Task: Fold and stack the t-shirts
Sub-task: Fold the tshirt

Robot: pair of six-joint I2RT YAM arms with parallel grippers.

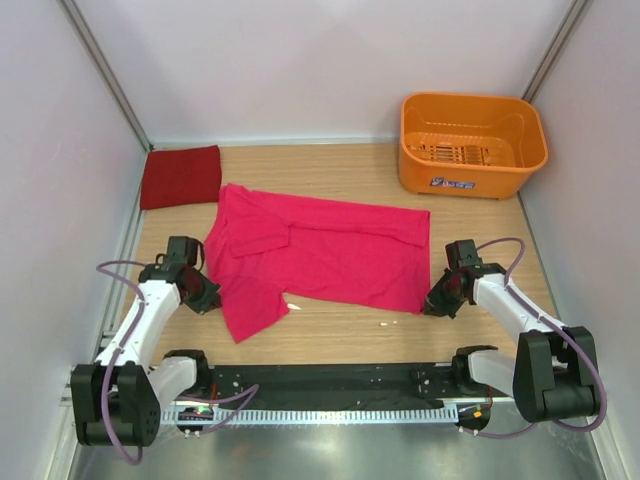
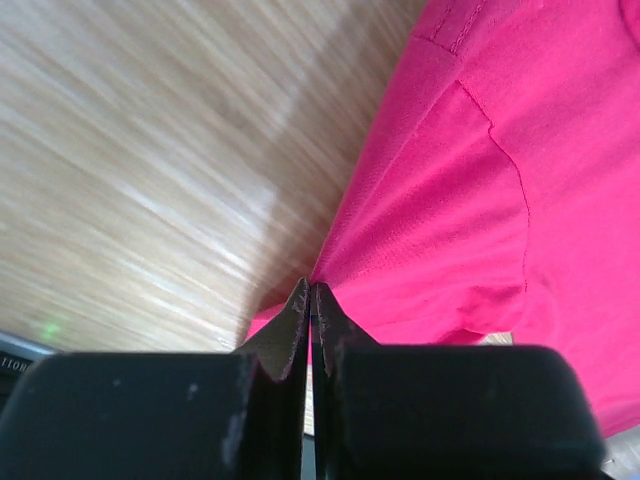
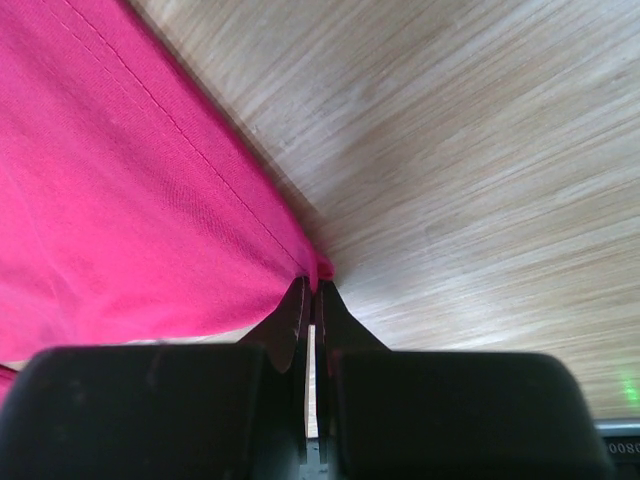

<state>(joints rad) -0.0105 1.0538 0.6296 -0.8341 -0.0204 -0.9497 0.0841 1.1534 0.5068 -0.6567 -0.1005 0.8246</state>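
magenta-pink tee (image 1: 330,255), crimson tee (image 1: 181,176), orange basket (image 1: 510,175), pale wood-grain table (image 1: 340,330)

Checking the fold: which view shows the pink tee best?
Top external: the whole pink tee is in frame. The left wrist view shows only an edge near a sleeve seam, the right wrist view only a hemmed corner.

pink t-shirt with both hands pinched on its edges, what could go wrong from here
1. The left hand and right hand each pinch only a thin bit of edge on the pink t-shirt, so the cloth may slip out when lifted.
2. The shirt lies creased, with its top edge flapped over, so a fold made now may come out crooked.
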